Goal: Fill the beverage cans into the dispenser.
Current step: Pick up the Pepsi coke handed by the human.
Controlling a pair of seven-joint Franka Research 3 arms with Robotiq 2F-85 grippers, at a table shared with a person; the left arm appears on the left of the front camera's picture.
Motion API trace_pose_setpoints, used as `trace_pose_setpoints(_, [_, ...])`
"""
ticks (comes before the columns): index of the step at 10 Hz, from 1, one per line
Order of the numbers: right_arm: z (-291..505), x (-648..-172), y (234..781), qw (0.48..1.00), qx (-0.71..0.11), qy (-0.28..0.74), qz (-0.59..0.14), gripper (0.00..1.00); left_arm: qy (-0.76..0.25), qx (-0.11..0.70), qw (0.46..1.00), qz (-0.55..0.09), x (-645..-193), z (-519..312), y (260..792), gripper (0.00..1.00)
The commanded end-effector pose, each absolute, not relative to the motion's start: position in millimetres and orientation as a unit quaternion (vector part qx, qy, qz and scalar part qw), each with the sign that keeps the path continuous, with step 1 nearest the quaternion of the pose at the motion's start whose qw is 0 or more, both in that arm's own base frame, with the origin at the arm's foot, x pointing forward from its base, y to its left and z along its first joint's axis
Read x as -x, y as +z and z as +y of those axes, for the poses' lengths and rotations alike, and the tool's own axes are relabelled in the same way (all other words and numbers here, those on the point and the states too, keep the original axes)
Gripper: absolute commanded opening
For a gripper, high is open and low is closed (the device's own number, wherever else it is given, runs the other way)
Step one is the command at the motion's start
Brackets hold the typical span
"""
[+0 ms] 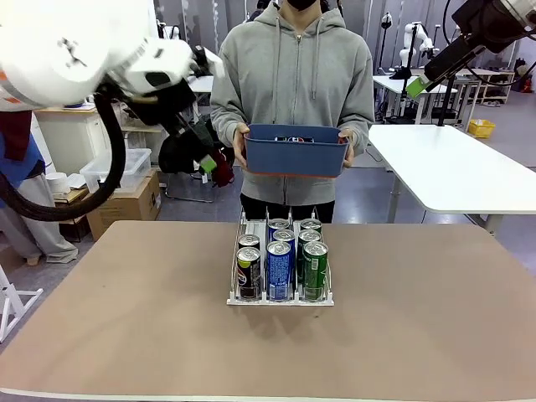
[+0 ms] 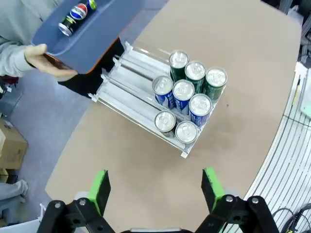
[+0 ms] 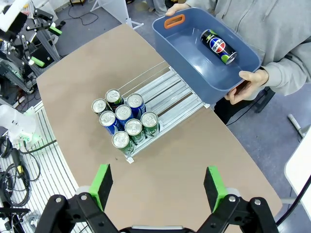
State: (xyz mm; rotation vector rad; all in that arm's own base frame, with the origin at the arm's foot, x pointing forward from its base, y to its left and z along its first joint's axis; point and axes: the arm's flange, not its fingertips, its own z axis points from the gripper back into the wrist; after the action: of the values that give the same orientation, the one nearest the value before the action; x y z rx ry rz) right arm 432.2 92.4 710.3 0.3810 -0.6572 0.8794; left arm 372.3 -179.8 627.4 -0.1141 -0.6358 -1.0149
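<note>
The dispenser (image 1: 280, 300) stands in the middle of the table with several beverage cans (image 1: 279, 270) upright at its front end: black, blue and green ones. From above, the cans (image 2: 183, 91) crowd one end of the dispenser (image 2: 131, 82) and the far parts of its lanes are bare. One more black can (image 3: 218, 46) lies in a blue bin (image 3: 189, 53) that a person holds beyond the dispenser (image 3: 172, 94). My left gripper (image 1: 209, 163) hangs open high at the left, with nothing in it (image 2: 155, 189). My right gripper (image 1: 416, 86) is raised at the top right, also open with nothing in it (image 3: 158, 187).
The person stands at the far edge and holds the blue bin (image 1: 296, 155) in both hands (image 3: 250, 80) at chest height above the table's far side. A white table (image 1: 452, 167) stands behind at the right. Cardboard boxes (image 1: 126, 205) sit on the floor at the left.
</note>
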Motion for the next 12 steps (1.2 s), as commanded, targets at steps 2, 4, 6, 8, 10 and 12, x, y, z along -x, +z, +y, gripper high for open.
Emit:
trace_pose_setpoints(2, [91.8,-432.2,709.6,0.835,-0.186,0.416,-0.310,1.00,-0.467,0.101,0.817,-0.324,-370.3,-153.3,655.5,1.00])
trace_pose_setpoints(4, [91.8,-432.2,709.6,0.835,-0.186,0.416,-0.310,1.00,-0.459,0.113,0.816,-0.333,-372.6,-143.7,662.6,1.00])
trace_pose_setpoints(6, [91.8,-432.2,709.6,0.835,-0.186,0.416,-0.310,1.00,-0.465,0.103,0.823,-0.308,-374.5,-158.3,639.1,1.00])
trace_pose_setpoints(8, [91.8,-432.2,709.6,0.835,-0.186,0.416,-0.310,1.00,-0.449,0.098,0.823,-0.334,-370.7,-145.8,667.3,1.00])
trace_pose_setpoints(10, [91.8,-432.2,709.6,0.835,-0.186,0.416,-0.310,1.00,-0.449,0.098,0.823,-0.334,-370.7,-145.8,667.3,1.00])
trace_pose_setpoints(12, [91.8,-432.2,709.6,0.835,-0.186,0.416,-0.310,1.00,-0.449,0.098,0.823,-0.334,-370.7,-145.8,667.3,1.00])
